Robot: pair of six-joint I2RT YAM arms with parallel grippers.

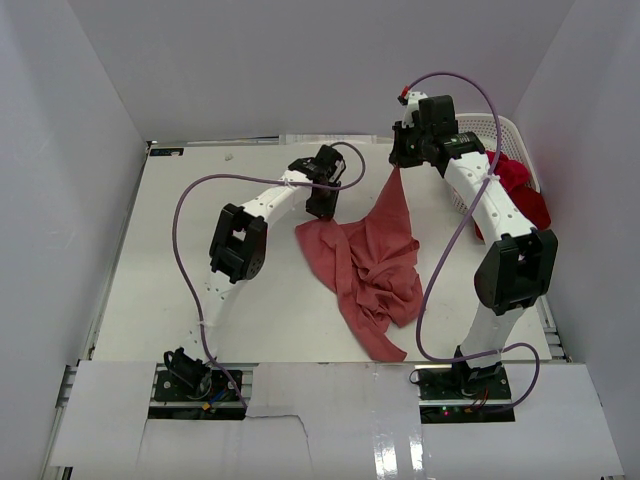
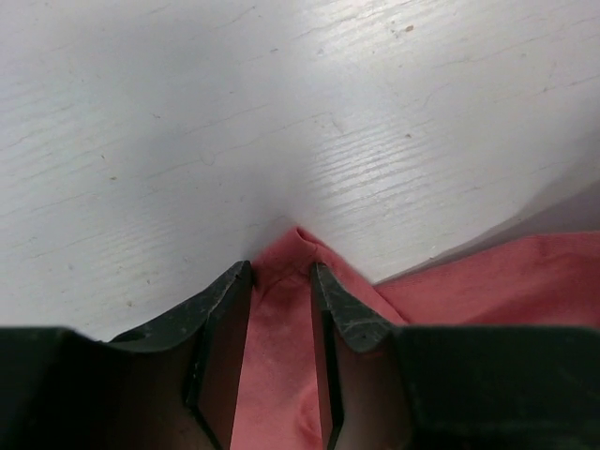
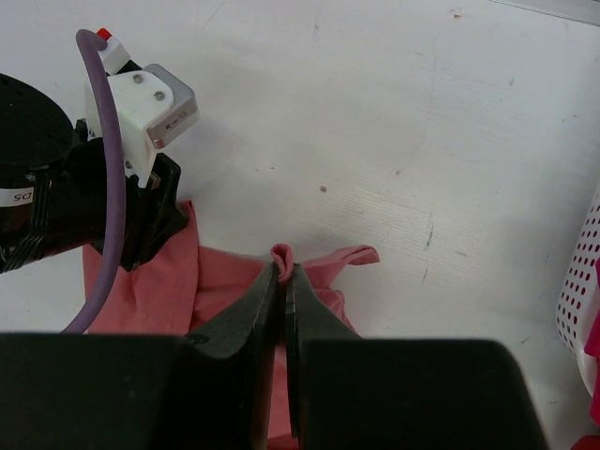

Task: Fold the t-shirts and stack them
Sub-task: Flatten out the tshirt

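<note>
Black fingers (image 2: pixel 337 319) of the left gripper (image 2: pixel 279 272) are bracketing a ridge of the salmon shirt (image 2: pixel 525 281); cloth is filling the gap between the jaws and peaking just past the tips, so this gripper is closing on the shirt low against the table (image 2: pixel 187 112). From the right wrist, the right gripper (image 3: pixel 283 272) is pinching a small fold of the same shirt (image 3: pixel 220 277), its jaws pressing nearly together on it. From above, the right gripper (image 1: pixel 400 162) is holding one corner of the salmon shirt (image 1: pixel 370 260) raised over the far side of the table (image 1: pixel 200 260), and the cloth is hanging from it in a taut strip. The left gripper (image 1: pixel 322 205) is closing on the shirt's left edge. The remainder is lying crumpled at mid-table, trailing toward the near edge. A basket (image 1: pixel 505 130) is sitting at the far right corner, with a crimson shirt (image 1: pixel 512 172) and a darker red shirt (image 1: pixel 532 212) spilling over its near rim.
</note>
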